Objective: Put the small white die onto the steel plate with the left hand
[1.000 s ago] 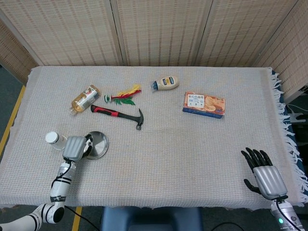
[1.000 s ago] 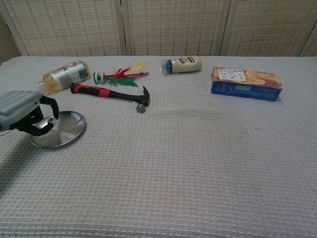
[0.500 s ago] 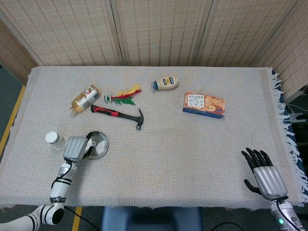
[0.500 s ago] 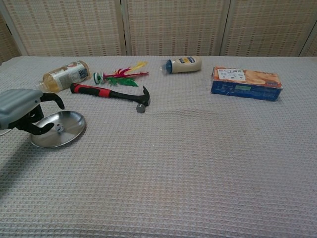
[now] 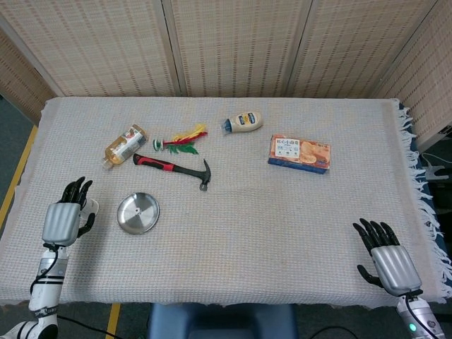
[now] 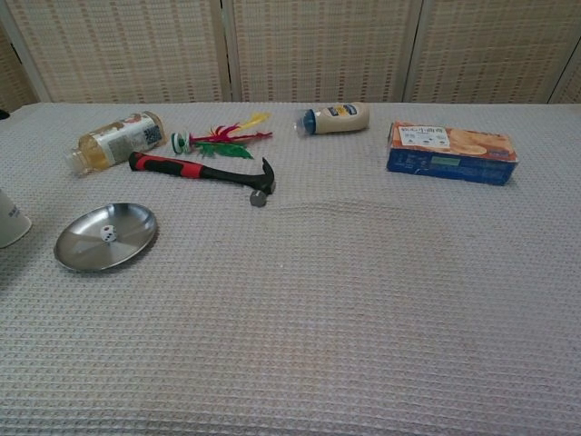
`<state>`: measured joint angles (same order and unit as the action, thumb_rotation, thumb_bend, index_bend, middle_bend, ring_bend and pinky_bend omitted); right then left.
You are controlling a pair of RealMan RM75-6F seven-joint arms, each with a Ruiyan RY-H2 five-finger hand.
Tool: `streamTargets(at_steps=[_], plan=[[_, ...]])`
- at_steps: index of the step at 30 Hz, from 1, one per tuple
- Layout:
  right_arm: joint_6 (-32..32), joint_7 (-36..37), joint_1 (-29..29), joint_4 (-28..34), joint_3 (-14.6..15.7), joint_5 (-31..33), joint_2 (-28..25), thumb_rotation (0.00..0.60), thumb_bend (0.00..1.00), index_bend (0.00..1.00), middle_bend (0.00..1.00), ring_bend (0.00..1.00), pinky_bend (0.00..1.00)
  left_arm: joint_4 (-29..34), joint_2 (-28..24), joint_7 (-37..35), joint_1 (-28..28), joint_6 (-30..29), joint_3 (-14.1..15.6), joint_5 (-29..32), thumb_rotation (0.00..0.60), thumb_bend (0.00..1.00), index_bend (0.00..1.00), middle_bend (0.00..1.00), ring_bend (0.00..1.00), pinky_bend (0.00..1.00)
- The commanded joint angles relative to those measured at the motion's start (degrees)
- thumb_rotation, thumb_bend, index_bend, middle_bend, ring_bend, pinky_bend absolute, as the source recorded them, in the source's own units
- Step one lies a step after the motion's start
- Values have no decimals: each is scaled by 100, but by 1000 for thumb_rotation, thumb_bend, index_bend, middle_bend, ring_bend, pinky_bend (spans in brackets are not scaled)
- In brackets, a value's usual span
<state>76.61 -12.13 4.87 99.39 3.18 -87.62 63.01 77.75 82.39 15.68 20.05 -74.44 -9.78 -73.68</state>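
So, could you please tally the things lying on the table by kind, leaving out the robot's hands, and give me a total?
Bottles: 2, the amber bottle and the mayonnaise bottle
Tools: 1, the hammer
Boxes: 1, the blue box
Shuttlecocks: 1, the feathered shuttlecock
Plates: 1, the steel plate
Dice: 1, the white die
Cups: 1, the white cup
Total: 8

White die (image 6: 108, 233) lies in the steel plate (image 6: 132, 245) (hammer (image 6: 201, 171) behind).

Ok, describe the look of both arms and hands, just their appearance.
The left hand has a flat grey metallic back and black fingers. Its forearm is slim, white with black bands, and a thin cable runs along it. The right hand is built the same, grey back and black fingers. A small green light glows on its wrist.
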Motion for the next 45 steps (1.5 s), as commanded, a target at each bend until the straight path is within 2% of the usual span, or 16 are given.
streamTargets(at_steps=[1,5,7,12,15,28,45], plan=[[20,-5,-12,9,5,-10,-2,600,205,0,0,0,0,-279,-9,123,141,531,-103,473,600,382,52,23,6,489],[10,-31,-9,3,-14,35,10,600,206,0,0,0,0,-394,59,239,240,686,-114,587,600,388,133,132,119,624],[-29,-43,3,-1,-17,69,12,600,205,0,0,0,0,-454,69,354,287,763,-107,649,600,390,170,160,150,647],[-75,-59,17,6,-23,118,8,600,206,0,0,0,0,-548,111,440,324,801,-119,738,600,394,218,188,166,655],[-91,-78,23,11,-31,150,8,600,206,0,0,0,0,-694,137,456,372,971,-126,879,600,401,266,240,218,682],[-136,-123,36,18,-31,212,22,600,206,0,0,0,0,-1018,256,387,468,1039,-80,868,600,438,347,313,279,701],[-139,-142,38,19,-27,226,34,600,205,0,0,0,0,-1089,186,-116,508,1265,-13,778,600,441,386,353,344,700]])
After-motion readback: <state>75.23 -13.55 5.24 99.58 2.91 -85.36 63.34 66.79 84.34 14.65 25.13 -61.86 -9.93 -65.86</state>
